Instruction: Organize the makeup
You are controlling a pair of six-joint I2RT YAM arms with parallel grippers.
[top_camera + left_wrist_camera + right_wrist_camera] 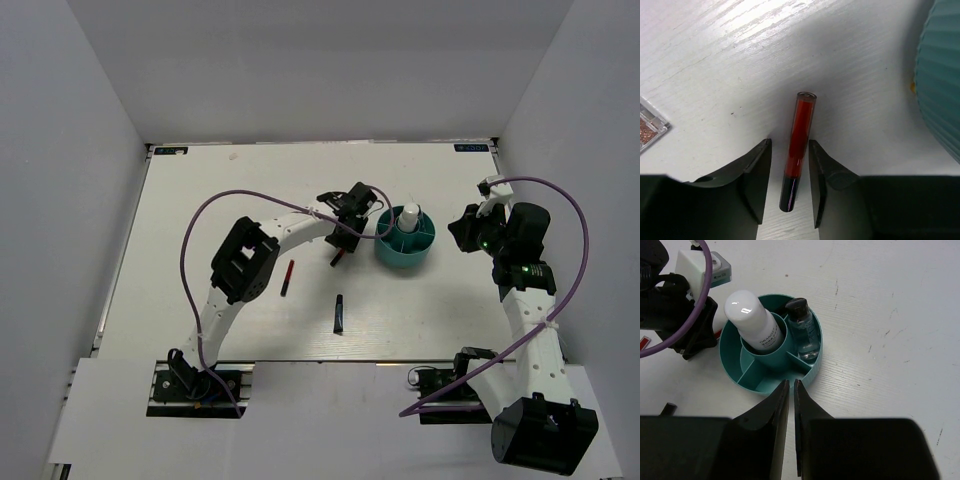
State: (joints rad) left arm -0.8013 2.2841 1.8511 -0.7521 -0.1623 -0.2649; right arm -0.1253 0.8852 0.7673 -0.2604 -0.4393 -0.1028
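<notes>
My left gripper is low over the table, just left of the teal divided tub. In the left wrist view it is open, its jaws standing on either side of a red-and-black tube that lies on the table, with a small gap on each side. A pink-toned palette shows at the left edge. My right gripper is shut and empty raised over the table to the right of the tub. A white bottle and a dark-capped bottle stand in the tub.
A second red-and-black tube and a black tube lie on the table nearer the arms. The tub's side wall is close on the right of my left gripper. White walls enclose the table.
</notes>
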